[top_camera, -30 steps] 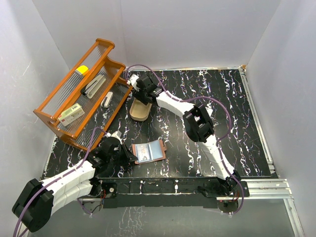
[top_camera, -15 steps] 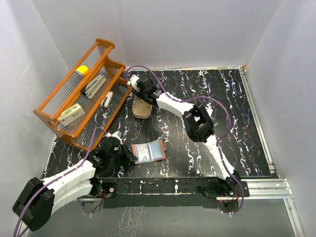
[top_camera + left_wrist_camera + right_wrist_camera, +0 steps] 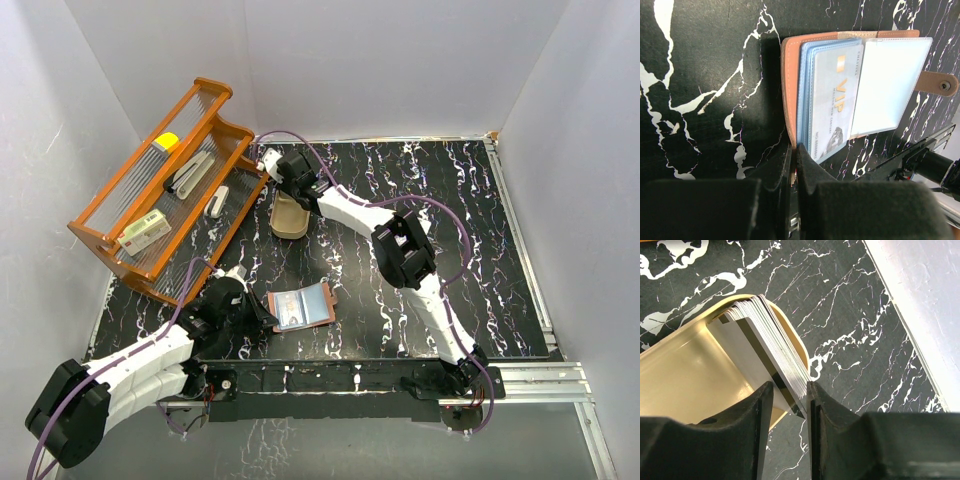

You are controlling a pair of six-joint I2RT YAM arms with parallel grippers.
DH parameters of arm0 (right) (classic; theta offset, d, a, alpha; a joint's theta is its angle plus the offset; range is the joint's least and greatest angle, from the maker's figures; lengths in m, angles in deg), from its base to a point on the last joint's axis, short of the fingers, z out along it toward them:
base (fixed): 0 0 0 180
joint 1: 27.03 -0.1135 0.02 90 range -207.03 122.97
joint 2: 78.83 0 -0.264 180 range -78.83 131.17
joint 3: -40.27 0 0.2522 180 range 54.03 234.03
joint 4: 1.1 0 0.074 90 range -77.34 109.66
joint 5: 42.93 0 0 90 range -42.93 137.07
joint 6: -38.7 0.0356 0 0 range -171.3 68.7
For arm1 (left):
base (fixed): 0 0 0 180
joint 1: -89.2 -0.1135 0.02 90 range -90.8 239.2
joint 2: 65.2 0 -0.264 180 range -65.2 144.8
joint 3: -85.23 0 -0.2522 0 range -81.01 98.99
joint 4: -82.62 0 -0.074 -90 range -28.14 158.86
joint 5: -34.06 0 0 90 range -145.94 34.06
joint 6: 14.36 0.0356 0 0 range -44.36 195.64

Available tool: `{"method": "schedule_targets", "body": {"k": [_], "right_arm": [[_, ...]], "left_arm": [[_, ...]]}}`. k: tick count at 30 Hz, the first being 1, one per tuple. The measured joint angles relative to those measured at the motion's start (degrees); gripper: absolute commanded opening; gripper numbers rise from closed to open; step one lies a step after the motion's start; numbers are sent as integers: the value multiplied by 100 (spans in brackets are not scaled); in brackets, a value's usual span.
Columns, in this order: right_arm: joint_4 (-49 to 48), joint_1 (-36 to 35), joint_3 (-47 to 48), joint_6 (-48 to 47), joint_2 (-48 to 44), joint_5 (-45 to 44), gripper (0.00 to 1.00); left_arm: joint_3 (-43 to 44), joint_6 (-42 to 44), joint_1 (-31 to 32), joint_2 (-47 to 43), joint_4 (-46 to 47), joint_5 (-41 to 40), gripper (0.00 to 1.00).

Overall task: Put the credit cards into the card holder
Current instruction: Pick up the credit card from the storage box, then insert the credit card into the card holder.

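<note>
The reddish-brown leather folding card holder (image 3: 302, 306) lies open on the black white-veined surface (image 3: 470, 250) near the arm bases, with a pale blue card (image 3: 832, 107) in its clear pockets and the left jaws closed on its cover's edge. Farther back, the stack of thin plastic credit cards (image 3: 772, 347) leans in a tan oval tray (image 3: 685, 375) beside an orange wire rack (image 3: 165, 190). The right jaws closely straddle the stack's lower corner, but whether they pinch it I cannot tell.
</note>
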Motion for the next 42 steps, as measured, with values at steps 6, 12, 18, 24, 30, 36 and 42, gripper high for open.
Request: {"method": "schedule_targets", "body": {"k": [6,12,18,24,30,36,42], "right_arm": [[7,2,0,-33,-66,2,24],[57,0,-68,7,-186,120,13],[188,-57,-511,232,-645,494,0],[210,-170,-1513,629,-1554,949,0],[210,-254,-2479,1346,-2446,1488,0],[157,-254,-3724,2426,-3676,2151,0],[-234,-254,-5003,3807,-4806,2855,0]], "left_arm": [[0,0,0,0,0,0,0],[0,0,0,-2,-4,0,0],[0,-2,0,-87,-46,0,0],[0,-7,0,-280,-179,-4,0],[0,-9,0,-457,-356,-37,11],[98,4,0,-487,-732,-184,35],[306,-24,0,-774,-1213,-411,49]]}}
